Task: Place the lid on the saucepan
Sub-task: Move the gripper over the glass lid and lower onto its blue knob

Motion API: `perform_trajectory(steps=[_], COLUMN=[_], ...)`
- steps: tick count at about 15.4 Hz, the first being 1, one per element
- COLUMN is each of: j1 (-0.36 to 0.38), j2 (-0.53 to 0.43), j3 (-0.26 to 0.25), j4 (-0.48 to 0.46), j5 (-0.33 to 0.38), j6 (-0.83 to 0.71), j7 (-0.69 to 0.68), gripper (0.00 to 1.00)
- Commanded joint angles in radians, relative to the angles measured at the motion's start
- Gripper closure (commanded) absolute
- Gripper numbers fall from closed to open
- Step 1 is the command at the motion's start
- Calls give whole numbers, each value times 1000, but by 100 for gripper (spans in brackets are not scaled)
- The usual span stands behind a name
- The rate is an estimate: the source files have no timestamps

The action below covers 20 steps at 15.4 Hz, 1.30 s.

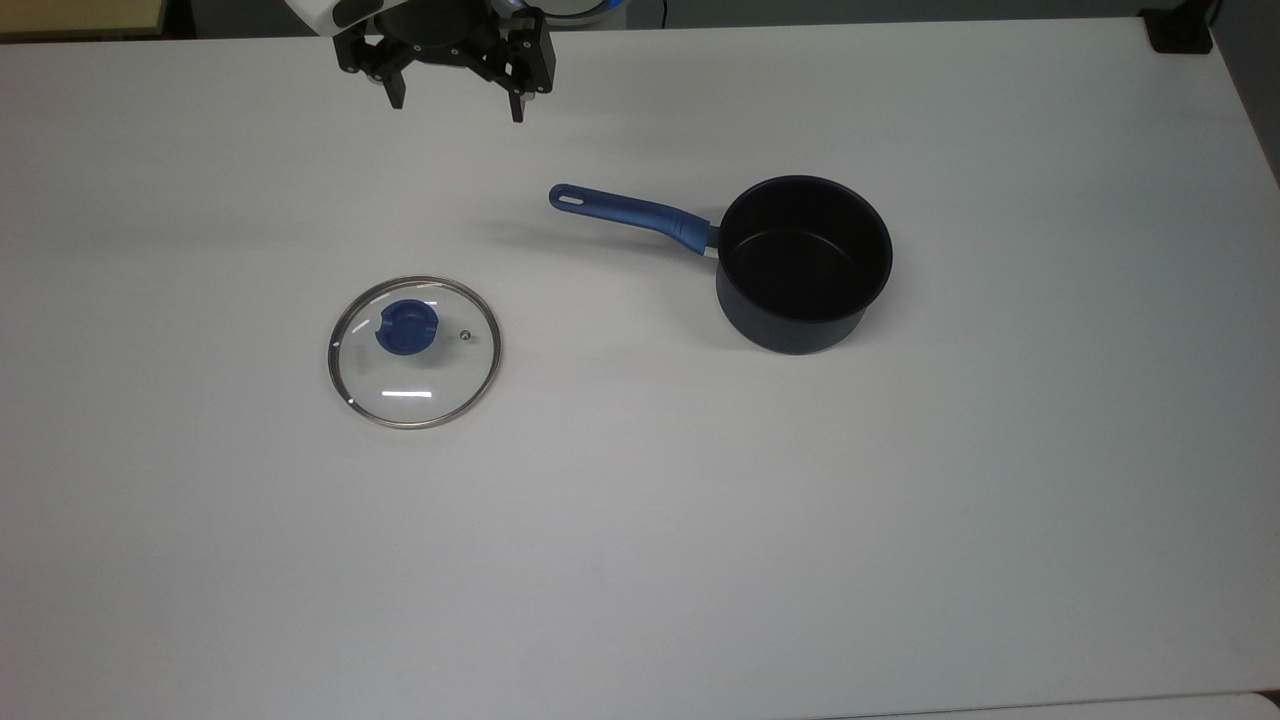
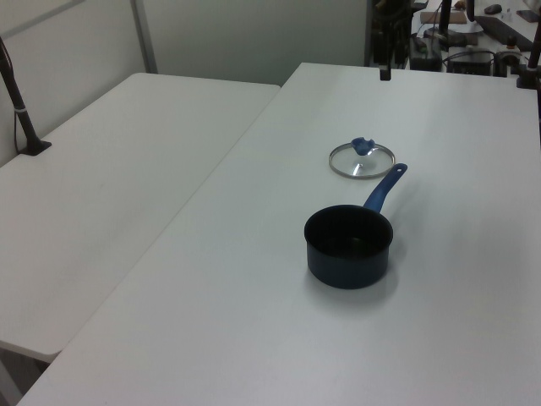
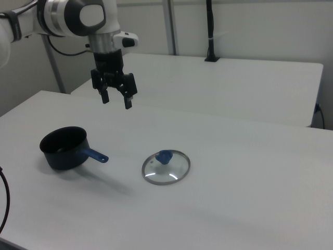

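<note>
The glass lid (image 1: 414,352) lies flat on the white table (image 1: 640,560), blue knob up, left of centre in the top view; it is also in the left view (image 2: 362,160) and the right view (image 3: 166,166). The dark saucepan (image 1: 803,263) stands upright and empty to the top view's right, its blue handle (image 1: 628,213) pointing toward the top view's left; it shows in the left view (image 2: 348,245) and the right view (image 3: 63,148). My gripper (image 1: 458,103) hangs open high above the table's far edge, apart from both; the right view (image 3: 115,100) shows nothing between its fingers.
A second white table (image 3: 229,83) stands beside this one, with a black pole clamped to its far edge (image 3: 210,31). Cluttered equipment sits past the table's end in the left view (image 2: 473,42). A dark object sits at the top view's upper right corner (image 1: 1180,30).
</note>
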Motion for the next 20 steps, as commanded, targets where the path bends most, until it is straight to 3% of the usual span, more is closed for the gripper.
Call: perform_trajectory(steps=[1, 8, 15, 20], j1=[-39, -52, -118, -113], j2=[-15, 9, 143, 225], j3=[-15, -15, -14, -9], j4=[-14, -16, -19, -39], j5=[14, 16, 14, 13], j6=[4, 53, 197, 249], j7=[-11, -36, -39, -48], gripper=[0, 0, 0, 0])
